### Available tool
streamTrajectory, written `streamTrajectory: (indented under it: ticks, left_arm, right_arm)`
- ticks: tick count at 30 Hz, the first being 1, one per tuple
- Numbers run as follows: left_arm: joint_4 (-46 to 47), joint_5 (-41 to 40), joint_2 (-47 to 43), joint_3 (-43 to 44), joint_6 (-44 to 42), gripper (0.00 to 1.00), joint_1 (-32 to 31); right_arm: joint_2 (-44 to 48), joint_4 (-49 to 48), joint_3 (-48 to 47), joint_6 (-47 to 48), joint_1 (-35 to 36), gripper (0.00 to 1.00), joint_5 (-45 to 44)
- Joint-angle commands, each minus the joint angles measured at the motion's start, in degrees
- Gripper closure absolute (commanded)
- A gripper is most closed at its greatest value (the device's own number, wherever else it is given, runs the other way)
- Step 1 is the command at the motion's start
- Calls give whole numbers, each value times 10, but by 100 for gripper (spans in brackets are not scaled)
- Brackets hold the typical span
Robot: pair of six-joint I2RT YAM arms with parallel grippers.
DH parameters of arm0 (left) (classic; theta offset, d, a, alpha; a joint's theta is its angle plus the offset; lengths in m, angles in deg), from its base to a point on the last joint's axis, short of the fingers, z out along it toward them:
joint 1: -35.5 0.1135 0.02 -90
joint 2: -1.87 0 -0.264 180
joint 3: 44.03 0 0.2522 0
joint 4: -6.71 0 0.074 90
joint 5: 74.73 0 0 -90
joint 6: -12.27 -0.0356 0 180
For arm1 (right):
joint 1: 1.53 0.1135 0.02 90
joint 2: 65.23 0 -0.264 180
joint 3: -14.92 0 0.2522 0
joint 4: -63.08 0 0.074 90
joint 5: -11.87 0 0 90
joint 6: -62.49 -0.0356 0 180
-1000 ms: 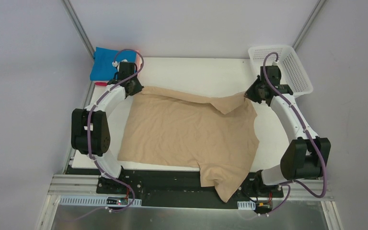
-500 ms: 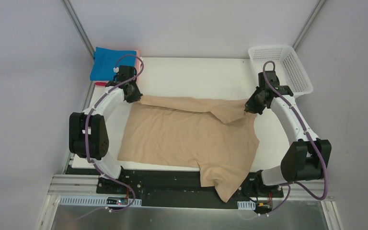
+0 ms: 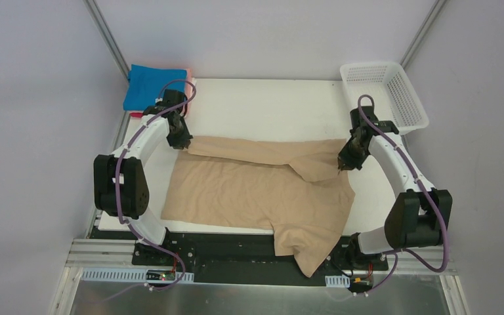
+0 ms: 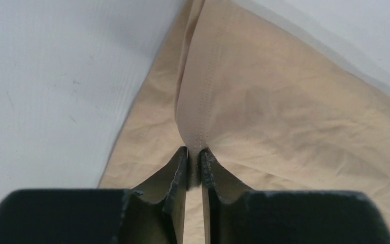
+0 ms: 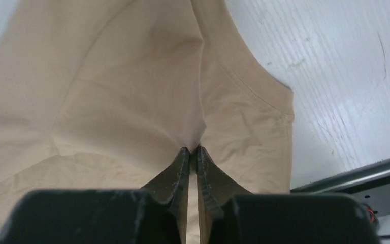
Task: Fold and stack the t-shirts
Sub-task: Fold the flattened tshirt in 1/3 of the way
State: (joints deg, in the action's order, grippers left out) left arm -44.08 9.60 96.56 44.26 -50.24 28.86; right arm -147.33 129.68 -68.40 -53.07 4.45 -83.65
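Observation:
The tan t-shirt lies spread on the white table, its far edge folded toward me, one sleeve hanging over the near edge. My left gripper is shut on the shirt's far left corner; the left wrist view shows the hem pinched in my left gripper. My right gripper is shut on the far right corner by the sleeve; the right wrist view shows the cloth pinched in my right gripper. A folded bright blue shirt lies on a pink one at the far left.
A white plastic mesh basket stands at the far right corner. The black and metal frame runs along the table's near edge, and the tan sleeve hangs over it.
Both grippers have moved toward me, pulling the shirt's far edge over the body. The fold has come nearer and the table behind it is more exposed.

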Motion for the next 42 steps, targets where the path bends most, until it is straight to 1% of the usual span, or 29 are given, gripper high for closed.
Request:
streamTrajectory:
  ticks: [1, 2, 3, 4, 5, 6, 8, 9, 11, 14, 16, 17, 20, 24, 27, 28, 31, 33, 38, 42]
  left_arm:
    - [-54, -52, -19, -11, 9, 80, 7]
    - [-61, -59, -27, -11, 10, 64, 6]
    - [-65, -64, -36, -10, 12, 34, 6]
    - [-65, -65, -48, -11, 13, 13, 6]
    - [-66, -65, -57, -10, 14, 4, 6]
    - [-66, -65, -67, -8, 17, 1, 6]
    - [-66, -59, -83, 1, 20, 1, 5]
    - [-66, -57, -88, 7, 21, 1, 5]
    - [-61, -37, -91, 18, 25, 1, 0]
    - [-37, 14, -63, 32, 18, 1, -17]
    - [-13, 45, -32, 38, 15, 1, -29]
    - [3, 63, -14, 40, 13, 1, -32]
    - [40, 108, 43, 51, 19, 1, -32]
    - [48, 117, 114, 70, 33, 1, -31]
    - [59, 95, 145, 72, 39, 1, -31]
    - [59, 79, 155, 76, 40, 1, -29]
    - [58, 71, 183, 84, 43, 1, -18]
    - [59, 63, 183, 79, 49, 1, -13]
    - [59, -8, 160, 73, 32, 1, -11]
    - [59, -12, 174, 85, 26, 1, -8]
  right_arm:
    - [15, 34, 62, -11, 6, 89, 7]
    - [20, 38, 68, -12, 7, 87, -1]
    - [25, 42, 68, -12, 7, 82, -11]
    - [30, 44, 65, -11, 7, 67, -18]
    - [36, 44, 59, -10, 6, 50, -26]
    - [43, 43, 52, -9, 7, 29, -30]
    - [52, 33, 37, -3, 7, 11, -30]
    - [55, 22, 31, 2, 8, 8, -29]
    - [57, -8, 22, 9, 10, 5, -24]
    - [49, -93, 28, 23, 21, 4, 15]
    - [27, -150, 31, 37, 37, 4, 28]
    - [10, -178, 32, 48, 45, 4, 29]
    - [-53, -222, 14, 65, 57, 3, 15]
    - [-122, -266, -7, 74, 58, 3, -12]
    - [-160, -323, -3, 91, 58, 3, -29]
    - [-173, -329, -9, 94, 57, 3, -32]
    - [-214, -326, -35, 98, 56, 3, -37]
    - [-227, -322, -44, 97, 57, 3, -41]
    - [-240, -328, -47, 104, 50, 3, -52]
    - [-259, -332, -54, 93, 32, 3, -15]
